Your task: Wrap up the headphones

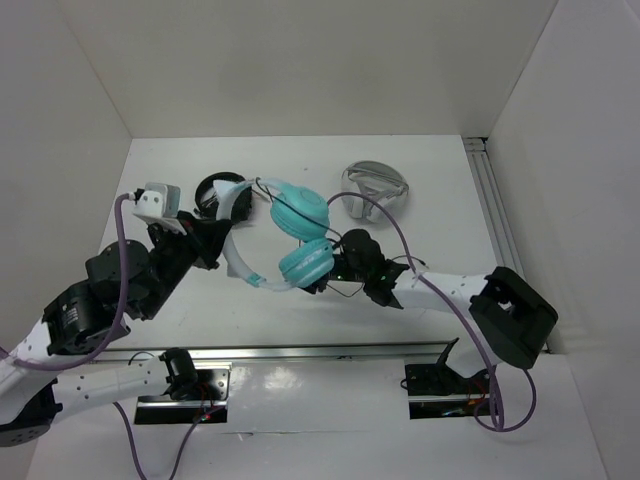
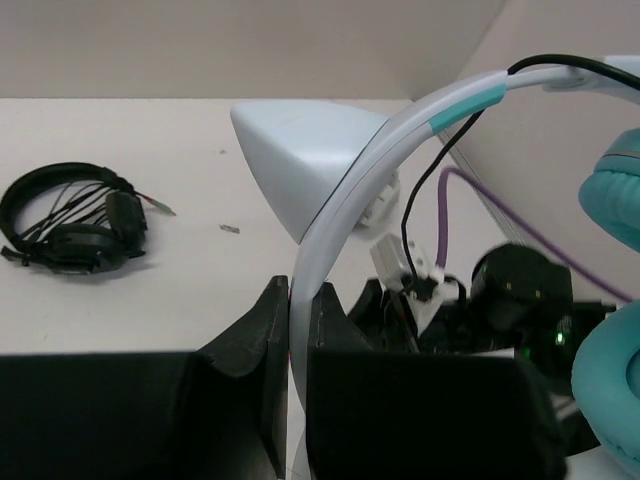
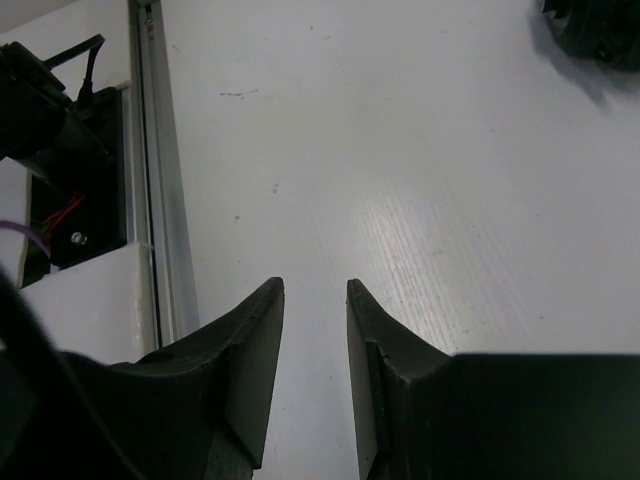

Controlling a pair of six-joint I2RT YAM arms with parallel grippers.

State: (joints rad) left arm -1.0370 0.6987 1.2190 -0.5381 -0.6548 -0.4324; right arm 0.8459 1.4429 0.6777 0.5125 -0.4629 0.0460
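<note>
The left gripper (image 2: 297, 310) is squeezing the pale headband of the teal headphones (image 1: 300, 212) mid-table, jaws clamped right on it, while the right gripper (image 3: 315, 300) is sitting just right of the near ear cup, jaws barely apart and empty, with the black headphones (image 1: 213, 188) and the grey-and-white headphones (image 1: 375, 188) crowding the far side.

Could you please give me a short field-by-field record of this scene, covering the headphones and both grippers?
target: teal headphones, mid-table
left gripper: jaws shut on the pale headband
right gripper: jaws slightly apart, nothing visible between them; beside the lower ear cup
other items: black headphones at the far left of the table; grey-and-white headphones at the far right
</note>
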